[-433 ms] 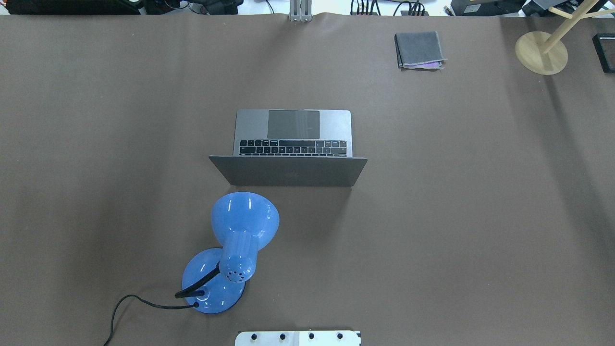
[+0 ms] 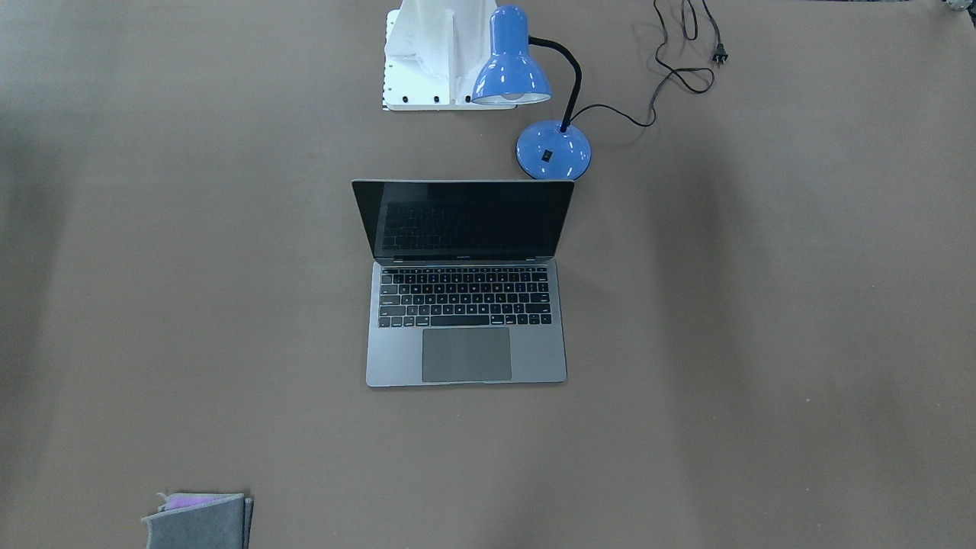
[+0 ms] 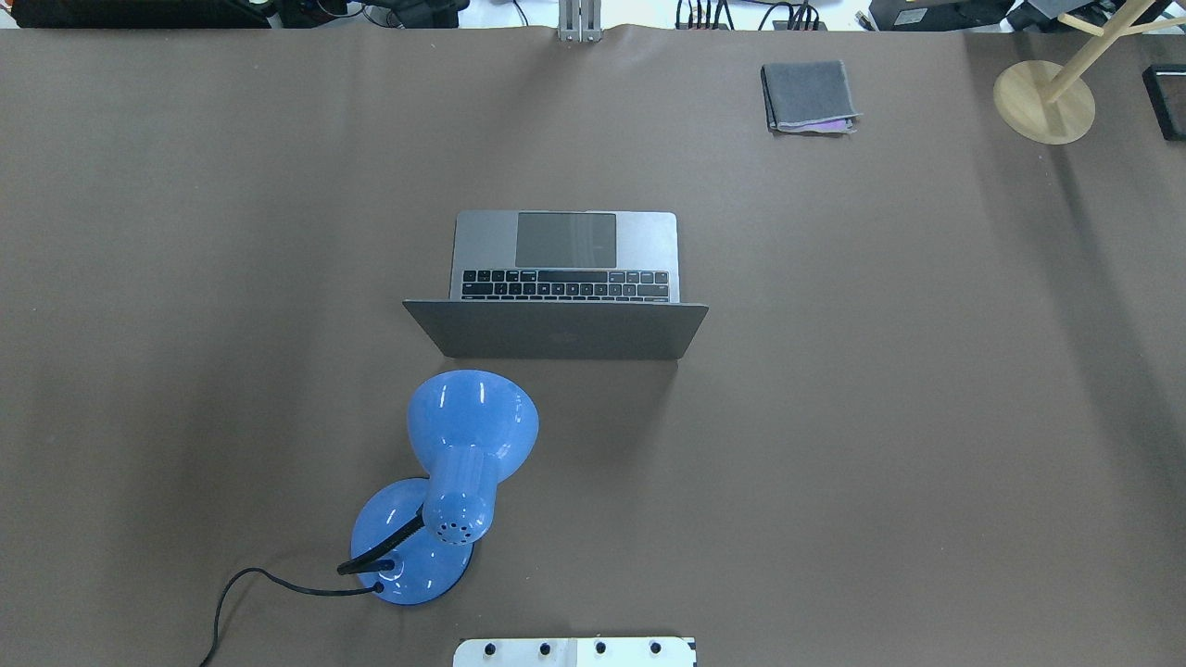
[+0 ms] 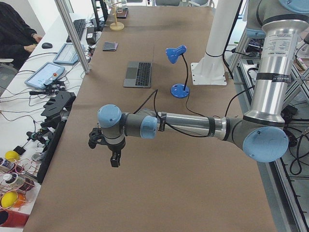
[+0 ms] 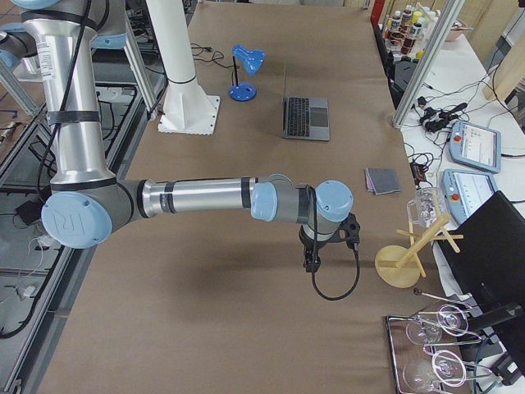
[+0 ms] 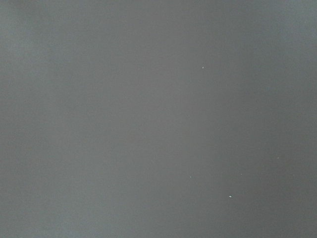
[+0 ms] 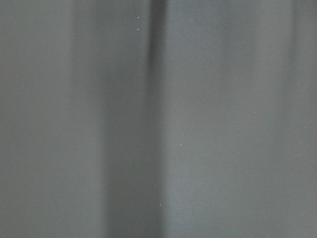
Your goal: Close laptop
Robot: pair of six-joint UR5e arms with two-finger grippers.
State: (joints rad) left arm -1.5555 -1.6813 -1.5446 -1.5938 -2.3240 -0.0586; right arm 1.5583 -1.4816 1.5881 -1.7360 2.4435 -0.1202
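Note:
The laptop (image 3: 565,245) stands open at the middle of the brown table, its lid (image 3: 556,330) upright and turned away from the robot, its black screen (image 2: 465,219) dark. It also shows in the exterior left view (image 4: 139,74) and the exterior right view (image 5: 306,116). The left gripper (image 4: 113,157) hangs over the table's left end, far from the laptop. The right gripper (image 5: 312,258) hangs over the right end, also far off. I cannot tell whether either is open or shut. Both wrist views show only bare table.
A blue desk lamp (image 3: 473,426) with a black cord stands between the laptop and the robot base (image 3: 574,652). A folded grey cloth (image 3: 808,95) and a wooden stand (image 3: 1044,100) lie at the far right.

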